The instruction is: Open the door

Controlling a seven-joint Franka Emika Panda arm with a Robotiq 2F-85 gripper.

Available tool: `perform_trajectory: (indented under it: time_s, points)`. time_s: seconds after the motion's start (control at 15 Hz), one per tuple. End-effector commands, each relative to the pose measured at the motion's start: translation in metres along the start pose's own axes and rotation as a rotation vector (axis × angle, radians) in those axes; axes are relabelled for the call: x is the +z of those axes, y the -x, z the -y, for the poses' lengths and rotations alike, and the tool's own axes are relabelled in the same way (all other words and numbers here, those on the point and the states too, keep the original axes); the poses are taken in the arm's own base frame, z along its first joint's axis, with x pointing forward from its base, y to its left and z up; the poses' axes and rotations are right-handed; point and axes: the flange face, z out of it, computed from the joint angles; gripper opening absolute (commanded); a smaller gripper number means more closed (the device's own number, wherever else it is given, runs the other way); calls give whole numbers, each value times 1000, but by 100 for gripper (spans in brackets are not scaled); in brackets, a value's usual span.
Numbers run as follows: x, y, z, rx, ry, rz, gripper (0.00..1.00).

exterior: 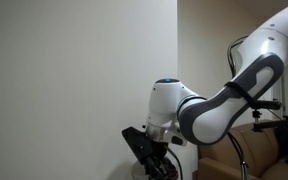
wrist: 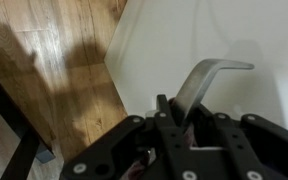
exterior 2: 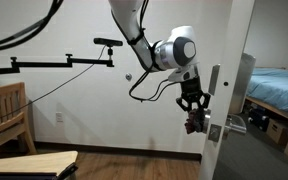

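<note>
Wrist view: gripper [wrist: 176,116] fills the bottom edge, black fingers [wrist: 162,106] pointing up at the door [wrist: 184,40]. Silver lever handle [wrist: 214,72] rises from right between the fingers and bends off to the right. Fingers sit on either side of the lever's root and very close to it. Can't tell whether they are actually clamped on it, as the contact spot is hidden by the gripper body. Wood floor [wrist: 54,70] shows left of the door's edge.

In an exterior view the door [exterior 2: 214,110] is seen nearly edge-on, right of centre. The gripper [exterior 2: 193,122] hangs off the arm [exterior 2: 174,50], just beside the door face at handle height. A bed [exterior 2: 276,85] is visible past the door edge.

In an exterior view the gripper [exterior: 149,150] is low in the frame, up against the off-white panel.
</note>
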Motion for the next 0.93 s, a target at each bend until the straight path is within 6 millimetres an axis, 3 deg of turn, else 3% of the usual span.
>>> perform_trajectory:
  time_s: [0.0, 0.8, 0.87]
  points:
    - [-1, -1, 1, 1, 0, 0, 24]
    - [2, -6, 9, 10, -8, -1, 24]
    - [2, 0, 6, 10, -4, -1, 12]
